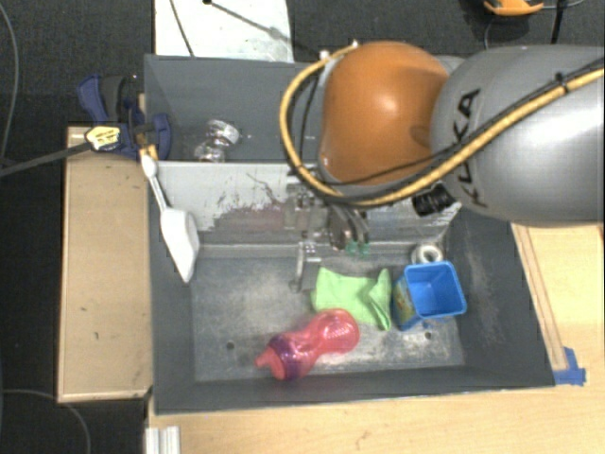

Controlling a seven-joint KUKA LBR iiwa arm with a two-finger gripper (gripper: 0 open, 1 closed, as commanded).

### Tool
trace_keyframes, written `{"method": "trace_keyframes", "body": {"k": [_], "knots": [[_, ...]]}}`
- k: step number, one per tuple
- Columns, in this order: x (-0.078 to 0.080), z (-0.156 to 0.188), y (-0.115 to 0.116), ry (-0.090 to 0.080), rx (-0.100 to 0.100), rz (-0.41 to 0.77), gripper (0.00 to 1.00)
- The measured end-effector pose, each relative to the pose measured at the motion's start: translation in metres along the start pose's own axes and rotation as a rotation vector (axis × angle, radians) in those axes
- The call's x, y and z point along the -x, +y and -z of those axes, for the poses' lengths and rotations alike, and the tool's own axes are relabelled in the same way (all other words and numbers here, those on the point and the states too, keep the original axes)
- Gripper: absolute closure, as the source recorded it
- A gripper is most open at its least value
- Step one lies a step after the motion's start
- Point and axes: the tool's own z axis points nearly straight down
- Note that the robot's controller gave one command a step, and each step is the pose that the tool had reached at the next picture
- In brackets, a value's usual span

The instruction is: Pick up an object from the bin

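the hand [310, 272] is seen low over the middle of the bin [227, 310], at the back edge of a crumpled green cloth [345, 291]; how far it is opened cannot be told, and nothing is seen held in it. a pink bottle [312, 340] lies nearer the front, a blue cup [435, 289] beside the cloth. the approach is judged to be in hand; a descent onto the cloth and a closing would be called for next
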Motion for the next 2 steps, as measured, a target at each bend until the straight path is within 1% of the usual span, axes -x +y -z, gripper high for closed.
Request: {"method": "trace_keyframes", "body": {"k": [1,2], "knots": [[-0.017,-0.047,-0.027,-0.001,0.0,0.158,0.0],[-0.052,-0.082,-0.1,0.001,0.0,0.467,0.0]]}}
